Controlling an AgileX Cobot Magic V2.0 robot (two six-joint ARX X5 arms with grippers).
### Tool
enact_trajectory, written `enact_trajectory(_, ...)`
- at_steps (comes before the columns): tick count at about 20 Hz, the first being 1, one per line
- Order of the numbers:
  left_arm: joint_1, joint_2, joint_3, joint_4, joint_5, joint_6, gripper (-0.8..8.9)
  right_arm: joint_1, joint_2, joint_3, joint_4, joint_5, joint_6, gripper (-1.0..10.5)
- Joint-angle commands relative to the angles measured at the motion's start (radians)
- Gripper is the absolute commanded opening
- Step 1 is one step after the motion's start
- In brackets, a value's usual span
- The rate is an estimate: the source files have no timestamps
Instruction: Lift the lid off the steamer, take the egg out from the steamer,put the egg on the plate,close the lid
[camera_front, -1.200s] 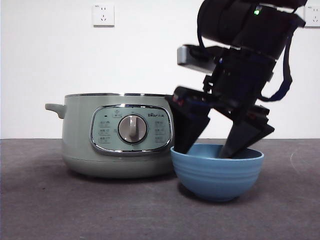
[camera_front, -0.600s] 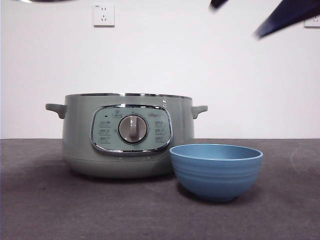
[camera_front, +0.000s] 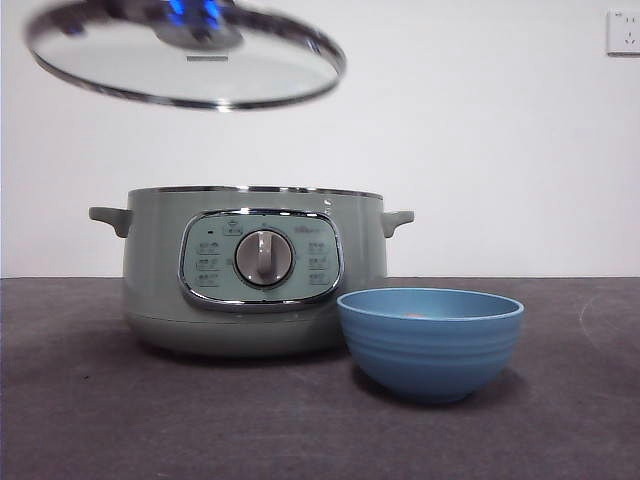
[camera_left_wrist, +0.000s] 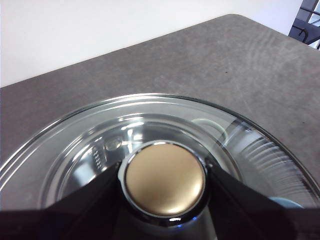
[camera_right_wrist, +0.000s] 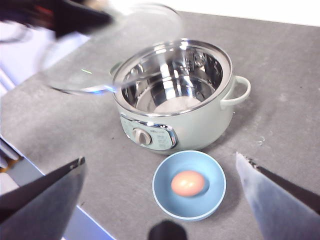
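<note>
The lid (camera_front: 190, 60), clear glass with a chrome rim, hangs tilted above the left side of the steamer (camera_front: 255, 270). My left gripper (camera_left_wrist: 165, 180) is shut on the lid's (camera_left_wrist: 75, 155) round golden knob (camera_left_wrist: 165, 177), one jaw on each side. The sage-green steamer (camera_right_wrist: 200, 130) stands uncovered, its steel inside showing. The egg (camera_right_wrist: 188, 183) lies in the plate (camera_right_wrist: 160, 192), a blue bowl (camera_front: 430, 340) just in front of the steamer's right side. High over the table, my right gripper (camera_right_wrist: 160, 157) is open and holds nothing. The lid (camera_right_wrist: 115, 45) is blurred in the right wrist view.
A wall socket (camera_front: 622, 32) sits on the white wall behind. The dark grey tabletop (camera_front: 100, 400) stretches around steamer and bowl. The table's edge (camera_right_wrist: 60, 175) runs near the steamer's panel side in the right wrist view.
The right gripper rose out of the blue bowl and left the front view. The lid came down into the front view from the top left, over the steamer.
</note>
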Motion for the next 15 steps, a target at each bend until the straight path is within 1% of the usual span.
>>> enact_trajectory(1, -0.003, 0.051, 0.006, 0.124, 0.001, 0.012, -0.08, 0.001, -0.004, -0.007, -0.003, 0.003, 0.017, 5.1)
enact_trajectory(5, -0.003, 0.146, 0.005, 0.235, 0.001, 0.013, -0.09, 0.001, -0.004, -0.007, -0.020, 0.002, 0.030, 5.1)
enact_trajectory(15, -0.003, 0.296, 0.006, 0.345, -0.002, 0.014, -0.09, 0.001, -0.004, -0.007, -0.022, 0.002, 0.039, 5.1)
